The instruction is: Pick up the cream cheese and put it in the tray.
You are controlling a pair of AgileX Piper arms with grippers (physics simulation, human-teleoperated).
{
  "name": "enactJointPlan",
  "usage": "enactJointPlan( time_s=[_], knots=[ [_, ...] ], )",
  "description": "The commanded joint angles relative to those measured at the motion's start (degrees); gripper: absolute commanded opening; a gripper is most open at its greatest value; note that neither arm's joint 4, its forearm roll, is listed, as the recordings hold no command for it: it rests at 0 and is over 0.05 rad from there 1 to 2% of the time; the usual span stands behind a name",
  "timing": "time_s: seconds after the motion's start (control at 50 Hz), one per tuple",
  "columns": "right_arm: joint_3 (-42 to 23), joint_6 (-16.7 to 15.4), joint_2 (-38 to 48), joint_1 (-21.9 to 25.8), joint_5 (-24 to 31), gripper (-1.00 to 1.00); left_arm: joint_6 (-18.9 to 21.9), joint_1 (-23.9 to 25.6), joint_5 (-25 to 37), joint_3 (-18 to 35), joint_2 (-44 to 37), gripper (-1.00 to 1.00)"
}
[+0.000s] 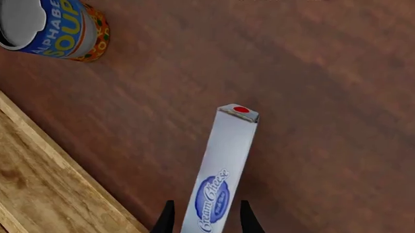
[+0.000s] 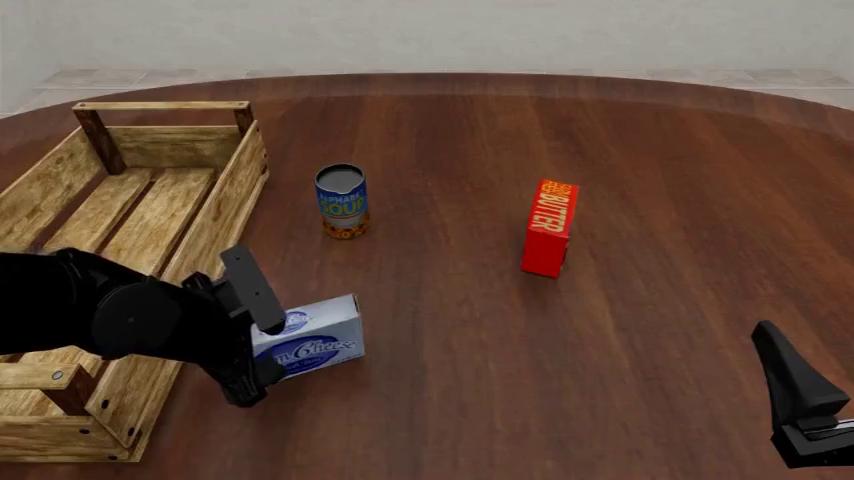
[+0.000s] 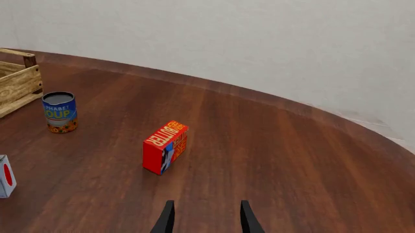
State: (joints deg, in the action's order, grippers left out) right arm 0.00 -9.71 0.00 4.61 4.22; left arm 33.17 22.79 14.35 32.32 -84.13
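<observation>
Beside the tray (image 2: pixel 214 215), the left end effector (image 1: pixel 206 221) grips the cream cheese (image 2: pixel 310 338). The box juts out past its fingers. The right end effector (image 3: pixel 206 221) hangs open, empty.

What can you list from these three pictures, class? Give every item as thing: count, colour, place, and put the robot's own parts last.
cream cheese: one, white box with blue logo, near the table's front left, beside the tray, between the left gripper's fingers.
tray: one, light wood crate, far left of the table.
soup can: one, blue with orange band, upright, just right of the tray.
butter box: one, red, standing on edge right of centre.
table: one, dark brown wood.
left gripper: one, black, fingers either side of the cream cheese.
right gripper: one, black, open, front right, holding nothing.
</observation>
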Motion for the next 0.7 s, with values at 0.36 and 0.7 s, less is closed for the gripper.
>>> enactJointPlan(
  time_s=[0.36, 0.7],
  knots=[
    [0.0, -0.2, 0.0, 0.0, 0.1, 1.0, -1.9, 2.5, 1.7, -0.2, 3.1, -1.0],
    [0.0, -0.3, 0.0, 0.1, 0.5, 1.0, -6.1, 3.1, 9.1, 5.5, 11.0, -1.0]
  ],
)
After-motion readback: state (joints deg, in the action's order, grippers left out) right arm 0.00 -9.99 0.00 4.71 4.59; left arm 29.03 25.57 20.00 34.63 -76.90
